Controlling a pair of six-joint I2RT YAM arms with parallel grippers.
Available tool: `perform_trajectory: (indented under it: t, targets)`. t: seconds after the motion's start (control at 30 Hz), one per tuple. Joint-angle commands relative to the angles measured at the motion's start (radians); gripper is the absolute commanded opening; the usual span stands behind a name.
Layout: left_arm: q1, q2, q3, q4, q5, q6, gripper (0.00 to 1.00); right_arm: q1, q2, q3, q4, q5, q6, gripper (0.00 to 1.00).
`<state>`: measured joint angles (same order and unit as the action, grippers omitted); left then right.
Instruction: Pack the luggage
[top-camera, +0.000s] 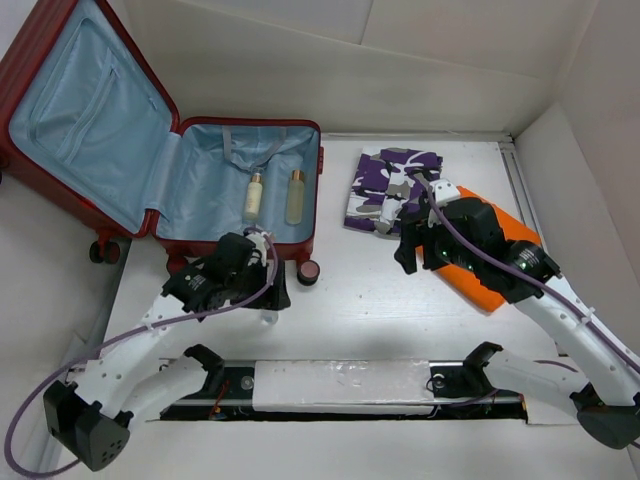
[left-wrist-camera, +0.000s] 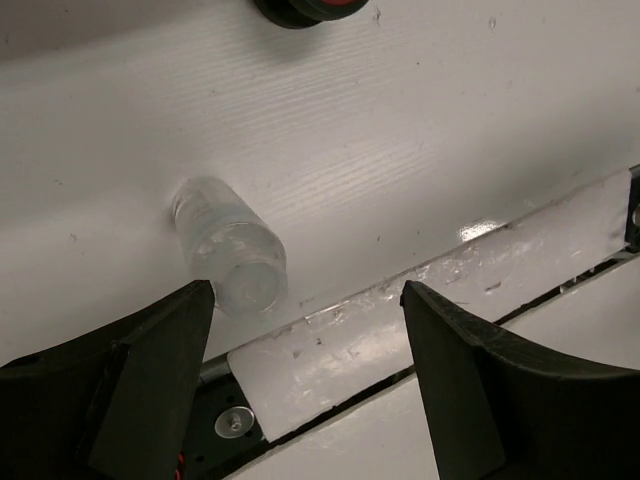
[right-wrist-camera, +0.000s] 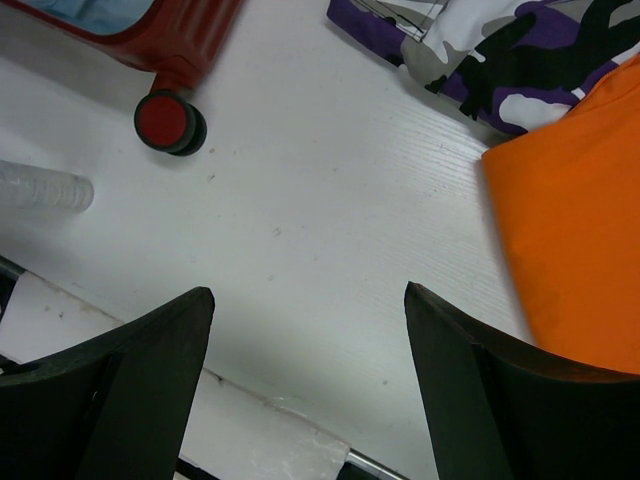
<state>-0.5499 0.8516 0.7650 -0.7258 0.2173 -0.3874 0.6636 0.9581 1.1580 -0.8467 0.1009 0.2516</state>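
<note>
Top view: the luggage (top-camera: 120, 150) lies open at the far left of the table (top-camera: 380, 310), lid tilted back, base flat. Two bottles (top-camera: 254, 195) lie side by side on its blue lining. A luggage wheel with a red hub sticks out at its near edge. The left gripper (top-camera: 268, 295) hangs beside that wheel, in front of the luggage. The right gripper (top-camera: 408, 250) hovers between a camouflage cloth (top-camera: 395, 190) and an orange cloth (top-camera: 490, 270).

Left wrist: the left gripper (left-wrist-camera: 305, 300) is spread wide and holds nothing. A clear bottle (left-wrist-camera: 228, 250) stands on the table just beside its left finger (left-wrist-camera: 160, 350).

Right wrist: the right gripper (right-wrist-camera: 310, 300) is also spread wide and empty, over bare table. A luggage corner (right-wrist-camera: 180, 40) and its wheel (right-wrist-camera: 168, 122) sit at upper left, the clear bottle (right-wrist-camera: 45, 190) at the left edge, the camouflage cloth (right-wrist-camera: 500, 50) and orange cloth (right-wrist-camera: 570, 250) at right.
</note>
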Motion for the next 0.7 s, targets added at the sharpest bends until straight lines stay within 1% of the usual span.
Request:
perform_trajectory:
  t: [0.0,0.07,0.17,0.2,0.23,0.37,0.43,0.5,0.63,0.67]
  targets:
    - [-0.088,0.02,0.068,-0.035,-0.156,-0.079,0.72,0.011,-0.018,-0.009,0.032,0.016,0.006,0.83]
    - [-0.11,0.043,0.068,-0.035,-0.173,-0.099,0.71,0.011,-0.018,-0.009,0.032,0.016,0.006,0.83]
    - [-0.11,0.053,0.068,-0.044,-0.216,-0.12,0.66,0.011,-0.018,-0.009,0.032,0.028,0.006,0.83]
    - [-0.11,0.063,0.068,-0.059,-0.24,-0.12,0.66,0.011,-0.018,-0.009,0.032,0.028,0.006,0.83]
    - [-0.11,0.063,0.068,-0.072,-0.24,-0.129,0.63,0.011,-0.018,-0.009,0.032,0.028,0.006,0.83]
    - [-0.11,0.102,0.068,-0.072,-0.24,-0.13,0.59,0.011,-0.018,-0.009,0.023,0.039,0.006,0.83]
    - [-0.11,0.113,0.068,-0.072,-0.24,-0.13,0.54,0.011,-0.018,-0.009,0.023,0.049,0.006,0.83]
    - [-0.11,0.113,0.059,-0.072,-0.24,-0.139,0.43,0.011,-0.018,-0.009,0.023,0.049,-0.003,0.83]
    - [-0.11,0.113,0.046,-0.081,-0.24,-0.148,0.42,0.011,-0.018,-0.018,0.023,0.049,-0.003,0.83]
    - [-0.11,0.113,0.046,-0.081,-0.24,-0.148,0.38,0.011,-0.018,-0.018,0.023,0.049,-0.003,0.83]
